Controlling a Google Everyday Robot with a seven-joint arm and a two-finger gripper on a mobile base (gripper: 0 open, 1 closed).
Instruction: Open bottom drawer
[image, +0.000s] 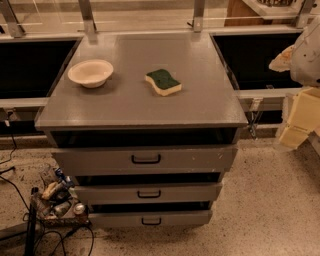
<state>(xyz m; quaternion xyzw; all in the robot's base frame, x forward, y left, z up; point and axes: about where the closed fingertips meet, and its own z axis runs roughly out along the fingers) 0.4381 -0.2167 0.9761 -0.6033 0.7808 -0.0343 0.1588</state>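
Observation:
The grey metal cabinet (140, 105) has three drawers stacked at its front. The bottom drawer (115, 219) has the narrowest front panel and a small black loop handle (151, 221); it sits just above the floor, with a dark gap above its front. The middle drawer (110, 193) and top drawer (100, 160) are above it. My gripper (296, 120), with pale yellow parts, hangs at the far right edge of the view, well to the right of the cabinet and above the level of the drawers, touching nothing.
A beige bowl (90, 73) and a green-and-yellow sponge (163, 82) lie on the cabinet top. A small rack of cans and clutter (59, 200) with cables stands on the floor at the cabinet's lower left. Speckled floor (265, 210) lies in front and to the right.

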